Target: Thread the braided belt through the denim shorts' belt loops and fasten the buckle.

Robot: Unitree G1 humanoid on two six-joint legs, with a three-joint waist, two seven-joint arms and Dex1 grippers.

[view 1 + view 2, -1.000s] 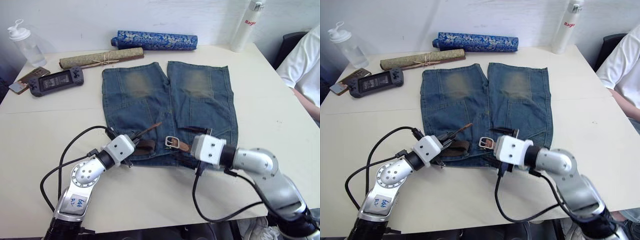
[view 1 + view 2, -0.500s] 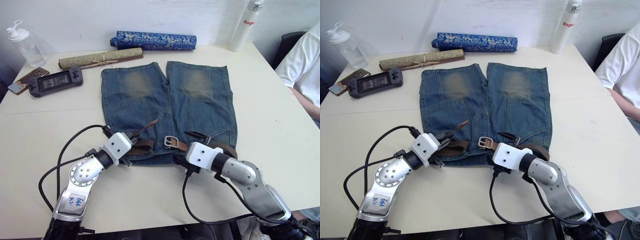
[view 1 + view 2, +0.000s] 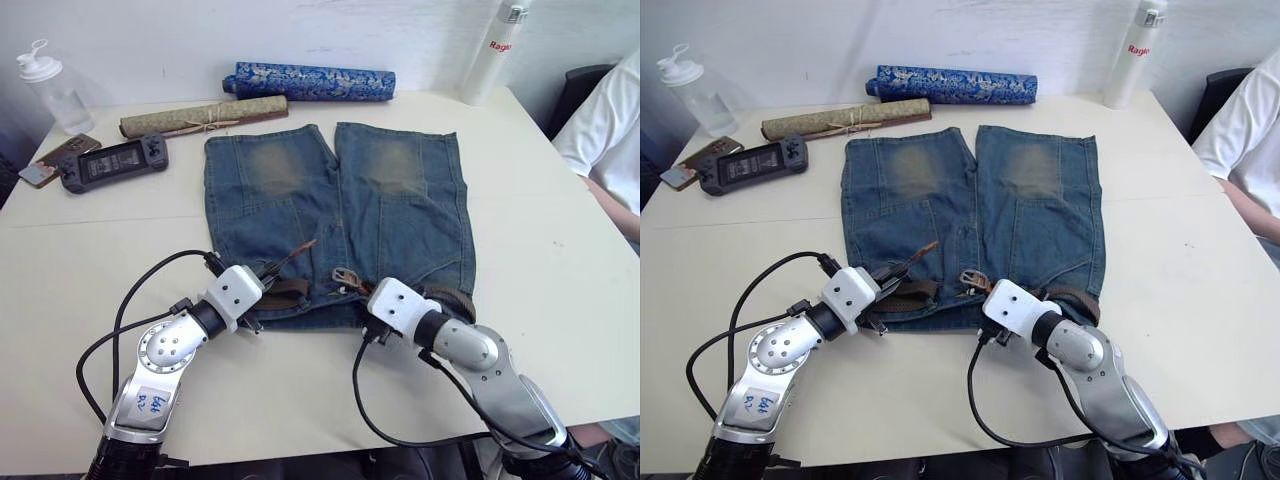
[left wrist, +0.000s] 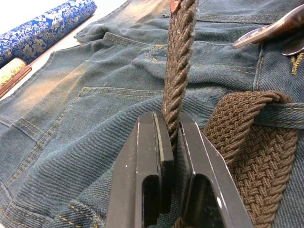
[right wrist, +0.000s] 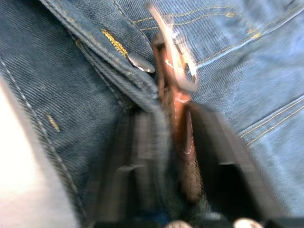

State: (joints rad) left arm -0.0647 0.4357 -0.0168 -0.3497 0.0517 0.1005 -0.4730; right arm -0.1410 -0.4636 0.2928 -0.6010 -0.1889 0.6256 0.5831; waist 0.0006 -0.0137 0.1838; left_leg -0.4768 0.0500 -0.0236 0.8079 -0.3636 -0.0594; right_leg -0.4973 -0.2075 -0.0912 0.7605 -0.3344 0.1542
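Note:
The denim shorts (image 3: 340,200) lie flat on the table, waistband nearest me. The braided belt (image 3: 290,292) runs along that waistband, passing under a belt loop (image 4: 285,111). My left gripper (image 3: 264,283) is shut on the woven strap (image 4: 178,57) just behind its tan tip (image 3: 300,252), which sticks up over the left leg. My right gripper (image 3: 362,292) sits at the middle of the waistband, its fingers (image 5: 209,142) closing on the leather end of the belt. The buckle (image 5: 173,57) stands up on edge just past them, by the shorts' fly.
At the table's far edge lie a blue patterned roll (image 3: 310,80) and a tan rolled mat (image 3: 200,115). A game console (image 3: 112,163), a phone (image 3: 55,158) and a clear bottle (image 3: 50,88) sit far left. A white bottle (image 3: 495,50) stands far right, near a person's sleeve (image 3: 605,120).
My right gripper has slid left along the waistband and is closing on the belt's buckle end. The buckle has tipped from flat to on edge. The left gripper has kept its hold.

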